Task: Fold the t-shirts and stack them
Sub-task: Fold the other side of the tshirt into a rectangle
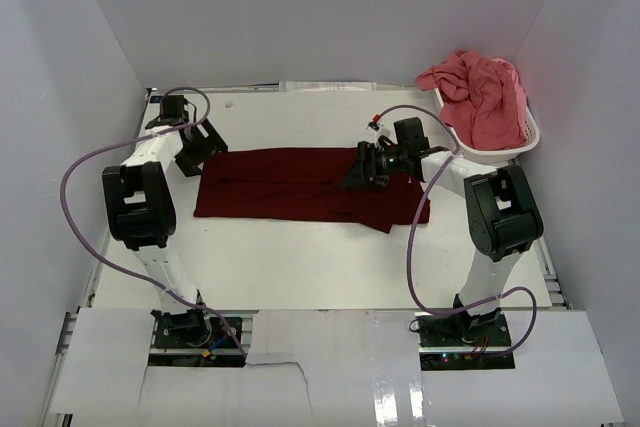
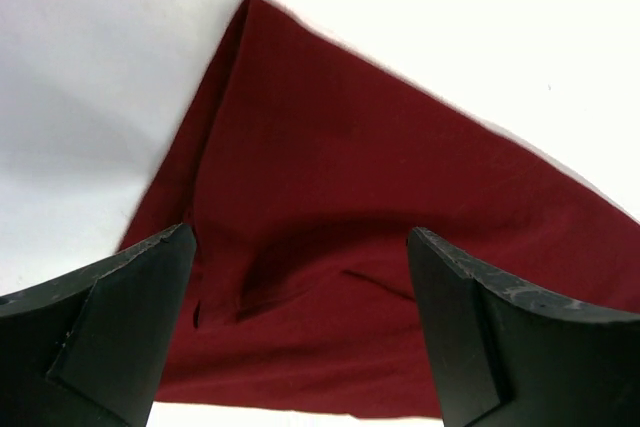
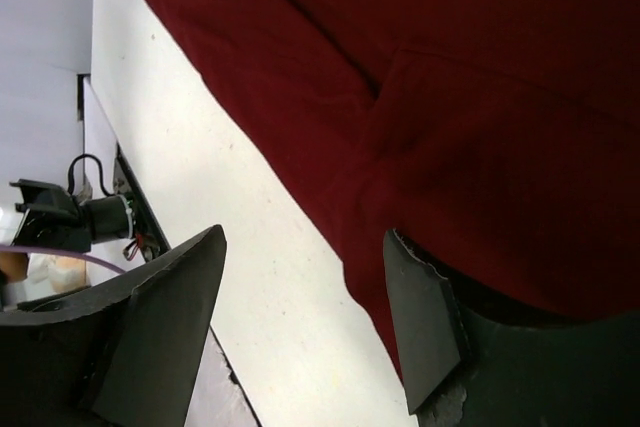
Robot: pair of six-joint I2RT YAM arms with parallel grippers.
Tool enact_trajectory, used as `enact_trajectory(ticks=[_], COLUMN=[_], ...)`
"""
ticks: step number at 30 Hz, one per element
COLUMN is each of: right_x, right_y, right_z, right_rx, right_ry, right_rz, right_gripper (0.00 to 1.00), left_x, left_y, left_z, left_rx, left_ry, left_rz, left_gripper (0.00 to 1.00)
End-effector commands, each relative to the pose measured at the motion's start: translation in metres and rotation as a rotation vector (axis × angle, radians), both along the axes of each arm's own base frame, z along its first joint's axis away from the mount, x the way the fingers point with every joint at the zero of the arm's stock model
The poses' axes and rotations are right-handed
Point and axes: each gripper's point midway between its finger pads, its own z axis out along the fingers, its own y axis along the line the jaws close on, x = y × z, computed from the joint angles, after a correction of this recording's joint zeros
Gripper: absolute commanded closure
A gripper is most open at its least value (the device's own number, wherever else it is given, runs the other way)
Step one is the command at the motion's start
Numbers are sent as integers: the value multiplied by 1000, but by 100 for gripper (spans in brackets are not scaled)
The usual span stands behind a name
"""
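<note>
**Dark red shirt part-folded on the bench, both hands open**

The dark red t-shirt (image 1: 300, 185) lies flat across the middle of the bench (image 1: 300, 267), drawn into a long band that runs left to right, with a looser flap at its right end. The pink t-shirt (image 1: 478, 92) sits crumpled in the white basket (image 1: 492, 156) at the far right corner, not yet touched.

The left hand (image 1: 195, 152) hovers at the left end of the band with its fingers wide apart, and its wrist view shows cloth and bare bench below them. The right hand (image 1: 372, 165) is low over the right part of the shirt. Its fingers are also apart, with bare bench showing between them. One finger (image 3: 425, 317) is above the cloth edge, but nothing is pinched.

The step in hand looks like the folding of the first shirt, between one fold and the next. The next move likely calls for each hand to take an end or corner of the band and bring one end over the other. The loose right flap could slide open if it is gripped too shallowly.
</note>
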Motion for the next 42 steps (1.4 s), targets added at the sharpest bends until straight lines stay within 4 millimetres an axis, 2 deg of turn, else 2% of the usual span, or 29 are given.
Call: enact_trajectory(ticks=[1, 4, 9, 14, 20, 29, 33, 34, 37, 38, 41, 42], right_x=[12, 13, 15, 16, 17, 18, 22, 22, 23, 22, 21, 22], right_y=[-7, -8, -11, -12, -14, -18, -23, -26, -29, -29, -32, -32], right_z=[3, -2, -12, -16, -18, -20, -22, -24, -23, -23, -22, -21], right_rx=[-35, -47, -75, -78, -89, -95, -111, -115, -116, -117, -116, -115], right_ry=[-40, -40, -37, -28, -29, -30, -37, -33, -37, -36, -38, -42], right_rz=[-21, -23, -32, -33, -39, -49, -69, -78, -85, -85, -89, -91], right_gripper=[30, 30, 32, 32, 32, 34, 37, 37, 37, 37, 37, 37], left_x=[1, 0, -7, -16, -23, -24, -20, -20, -15, -14, -11, -11], left_y=[3, 5, -6, -11, -21, -17, -3, 0, 5, 6, 9, 9], left_z=[33, 33, 27, 35, 23, 9, -2, -10, -16, -22, -29, -29], left_rx=[-87, -157, -251, -268, -343, -328, -252, -242, -219, -215, -200, -198], left_ry=[-117, -137, -103, -117, -71, -43, -33, -16, -10, 0, 9, 9], left_rz=[42, 52, 30, 30, 30, 52, 83, 87, 98, 98, 96, 95], left_gripper=[2, 2, 2, 2, 2, 2, 7, 8, 18, 31, 55, 78])
